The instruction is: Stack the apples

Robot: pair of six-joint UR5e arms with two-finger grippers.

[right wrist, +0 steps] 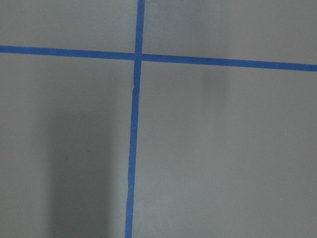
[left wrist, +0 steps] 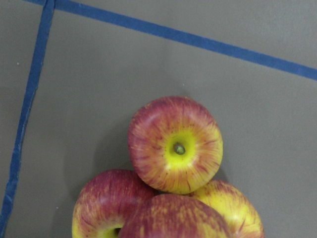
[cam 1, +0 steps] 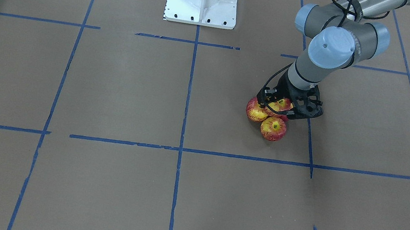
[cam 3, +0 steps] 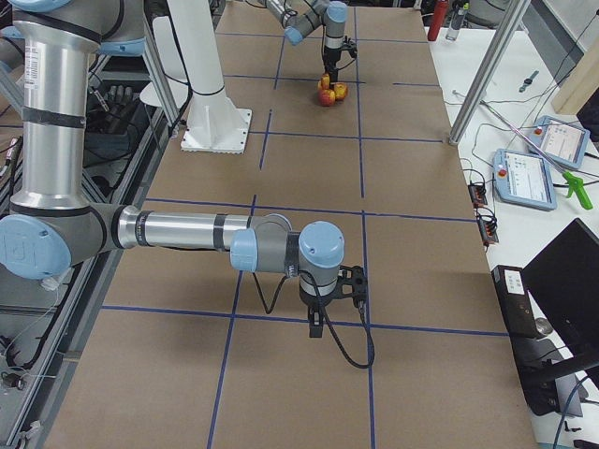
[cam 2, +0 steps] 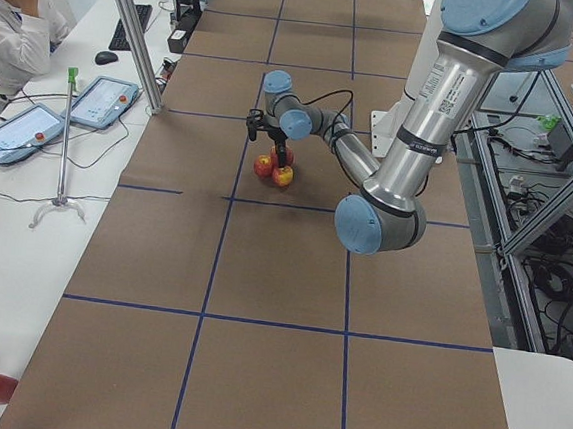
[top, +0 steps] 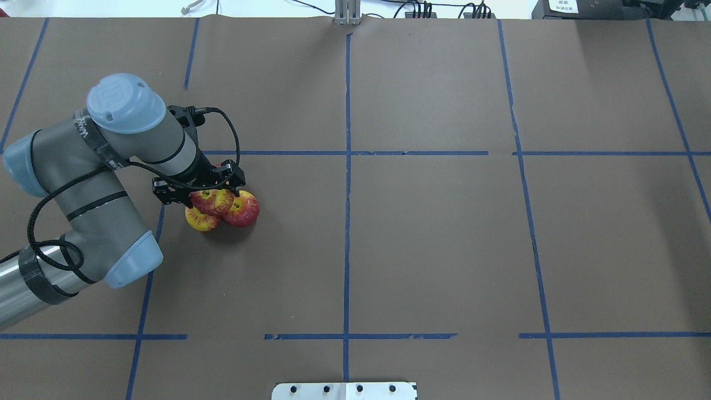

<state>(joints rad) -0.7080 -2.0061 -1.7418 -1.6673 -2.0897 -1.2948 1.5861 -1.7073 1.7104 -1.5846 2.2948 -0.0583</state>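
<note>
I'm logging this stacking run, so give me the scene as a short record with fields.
base apples: three glossy round red-and-yellow apples, clustered together on the brown paper-covered table
top apple: fourth, same look, above the cluster's middle; contact unclear
left gripper: fingers either side of the top apple; gripping it or not unclear
right gripper: far from the apples, above a blue tape crossing; open or shut unclear

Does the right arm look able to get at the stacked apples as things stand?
Probably not. The right gripper hangs far from the apples, and the left gripper is around the top apple, covering the pile.
</note>
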